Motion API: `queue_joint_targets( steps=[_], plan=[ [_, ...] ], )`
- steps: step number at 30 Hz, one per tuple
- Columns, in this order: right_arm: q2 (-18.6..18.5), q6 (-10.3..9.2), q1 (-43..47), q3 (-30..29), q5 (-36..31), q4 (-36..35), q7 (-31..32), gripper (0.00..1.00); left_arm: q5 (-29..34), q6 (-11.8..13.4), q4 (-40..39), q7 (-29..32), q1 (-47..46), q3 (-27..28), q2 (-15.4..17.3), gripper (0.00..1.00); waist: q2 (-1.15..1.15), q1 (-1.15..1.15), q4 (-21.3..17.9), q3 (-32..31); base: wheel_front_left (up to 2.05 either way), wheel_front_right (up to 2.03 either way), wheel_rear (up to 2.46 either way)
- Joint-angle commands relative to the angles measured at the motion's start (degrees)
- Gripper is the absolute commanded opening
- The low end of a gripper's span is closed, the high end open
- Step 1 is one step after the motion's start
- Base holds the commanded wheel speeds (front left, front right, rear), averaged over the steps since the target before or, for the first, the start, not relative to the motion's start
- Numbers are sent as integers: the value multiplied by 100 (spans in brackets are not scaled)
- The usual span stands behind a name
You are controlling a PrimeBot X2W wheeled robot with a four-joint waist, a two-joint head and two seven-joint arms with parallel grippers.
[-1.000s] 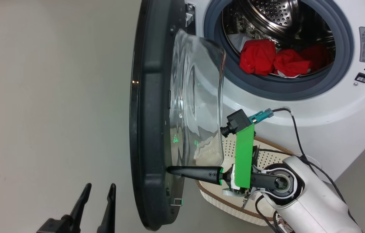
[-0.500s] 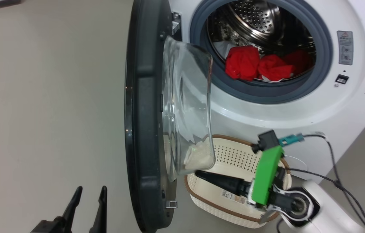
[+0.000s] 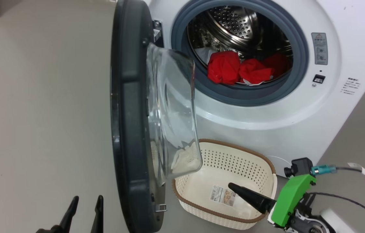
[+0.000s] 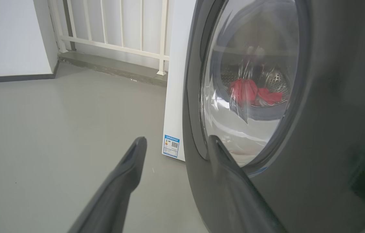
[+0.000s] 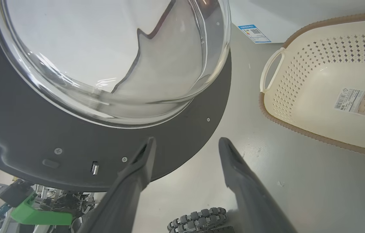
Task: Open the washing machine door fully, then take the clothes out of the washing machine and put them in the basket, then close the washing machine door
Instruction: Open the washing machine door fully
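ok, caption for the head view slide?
Open washing machine door, red clothes in drum, empty basket below, right end effector near it.

A smooth grey floor (image 3: 40,113) is carrying the white washing machine (image 3: 266,129), which is standing upright on it. The cream basket (image 3: 234,160) is sitting on the floor just before the machine's front.

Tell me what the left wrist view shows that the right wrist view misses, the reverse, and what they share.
Left wrist view: red clothes seen through the door glass, a white railing, the open left gripper. Right wrist view: the empty basket with its sticker, the open right gripper. Both: the door, the grey floor, the washing machine with its blue label.
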Motion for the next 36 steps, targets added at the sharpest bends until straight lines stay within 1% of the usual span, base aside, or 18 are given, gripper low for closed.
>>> queue_joint_targets(
  steps=[1, 5, 8, 16, 22, 26, 28, 30, 31, 32, 36],
  plan=[
    [-60, 30, -5, 68, -79, -128, -105, 100, -8, -31, -129, -70, -75, 207, 36, 100, 0, 0, -43, -15, 0, 0, 0],
    [-242, 30, 74, 159, -350, -72, -658, 100, -33, -32, -137, -70, -36, 192, 36, 100, 0, 0, -90, -8, 0, 0, 0],
    [-408, 30, 110, 328, -632, -16, -1063, 100, -40, -32, -136, -70, -40, 192, 36, 100, 0, 0, -110, 2, 0, 0, 0],
    [-729, 30, 111, 721, -1136, 222, -2223, 100, -36, -32, -119, -70, -39, 190, 36, 100, 0, 0, -141, 12, 0, 0, 0],
    [-833, 30, 17, 913, -1482, 578, -3189, 100, -50, -33, -111, -70, -31, 201, 36, 100, 0, 0, -153, 30, 0, 0, 0],
    [-894, 30, -99, 998, -1884, 808, -3518, 100, -69, -33, -102, -70, -38, 206, 36, 100, 0, 0, -167, 55, 0, 0, 0],
    [-870, 30, -124, 906, -2087, 943, -3576, 100, -80, -33, -87, -70, -53, 209, 36, 100, 0, 0, -170, 67, 0, 0, 0],
    [-780, 30, -133, 499, -2547, 910, -3592, 100, -98, -33, -88, -70, -70, 230, 36, 100, 0, 0, -185, 91, 0, 0, 0],
    [-604, 30, 22, -66, -3111, 704, -3594, 100, -107, -33, -89, -70, -83, 232, 36, 100, 0, 0, -192, 110, 0, 0, 0],
    [-604, 30, 22, -66, -3111, 704, -3594, 100, -107, -33, -89, -70, -83, 232, 36, 100, 0, 0, -192, 110, 0, 0, 0],
    [-357, 30, 300, -693, -3855, 361, -3595, 100, -102, -33, -100, -70, -104, 229, 36, 100, 0, 0, -190, 134, 0, 0, 0]
  ],
)
